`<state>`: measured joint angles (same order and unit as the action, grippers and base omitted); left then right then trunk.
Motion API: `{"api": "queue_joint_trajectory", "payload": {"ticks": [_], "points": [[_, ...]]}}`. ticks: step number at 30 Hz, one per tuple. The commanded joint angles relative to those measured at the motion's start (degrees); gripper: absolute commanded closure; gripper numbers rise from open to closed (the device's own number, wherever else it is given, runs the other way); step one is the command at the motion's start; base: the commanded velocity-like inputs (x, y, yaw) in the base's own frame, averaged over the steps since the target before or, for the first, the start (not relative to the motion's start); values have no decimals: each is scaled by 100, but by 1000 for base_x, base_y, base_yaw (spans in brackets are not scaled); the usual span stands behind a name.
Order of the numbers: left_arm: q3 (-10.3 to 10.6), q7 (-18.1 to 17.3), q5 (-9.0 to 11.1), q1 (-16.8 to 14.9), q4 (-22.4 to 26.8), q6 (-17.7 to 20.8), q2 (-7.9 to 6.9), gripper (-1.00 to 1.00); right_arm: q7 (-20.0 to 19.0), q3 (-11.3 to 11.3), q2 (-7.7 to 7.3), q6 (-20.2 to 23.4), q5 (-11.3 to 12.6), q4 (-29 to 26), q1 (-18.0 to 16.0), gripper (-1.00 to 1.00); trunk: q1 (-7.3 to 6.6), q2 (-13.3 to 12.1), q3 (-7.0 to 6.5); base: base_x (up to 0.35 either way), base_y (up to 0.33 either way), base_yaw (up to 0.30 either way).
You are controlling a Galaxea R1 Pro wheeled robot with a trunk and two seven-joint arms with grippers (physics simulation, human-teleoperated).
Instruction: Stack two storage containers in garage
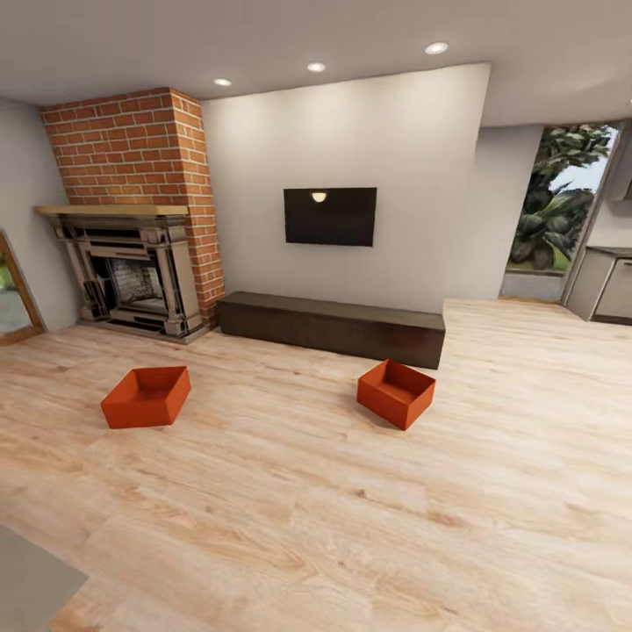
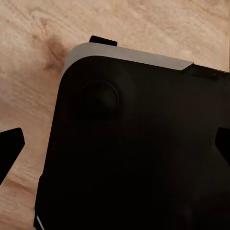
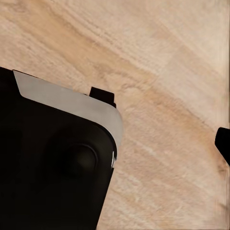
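Left gripper (image 2: 115,143): dark fingertips (image 2: 9,148) at opposite edges of the left wrist view, wide apart, nothing between them. It points down at the robot's base (image 2: 139,153), a black body with a grey rim and rounded corner.

Right gripper: one dark fingertip (image 3: 223,143) visible at the edge of the right wrist view, the other out of frame, so spread can't be judged. It also points down over a corner of the base.
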<state>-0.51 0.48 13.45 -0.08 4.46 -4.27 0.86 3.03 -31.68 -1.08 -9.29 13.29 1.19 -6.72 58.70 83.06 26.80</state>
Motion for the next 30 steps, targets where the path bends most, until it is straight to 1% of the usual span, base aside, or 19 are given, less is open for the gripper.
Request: {"api": "queue_joint_trajectory", "payload": {"ticks": [1,4,6,30], "points": [[-2,5,25,-1,2,-12,2,-100,4,-49,2,-29,51,13,-4,-100,3,2,5,326,0,268],[-2,5,26,-1,2,-12,2,-100,4,-49,2,-29,51,13,-4,-100,3,2,5,326,0,245],[-2,4,26,-1,2,-12,2,-100,4,-49,-3,-29,51,13,-4,-100,3,2,5,326,0,88],[-2,4,26,-1,2,-12,2,-100,4,-49,2,-29,51,13,-4,-100,3,2,5,326,0,3]]}}
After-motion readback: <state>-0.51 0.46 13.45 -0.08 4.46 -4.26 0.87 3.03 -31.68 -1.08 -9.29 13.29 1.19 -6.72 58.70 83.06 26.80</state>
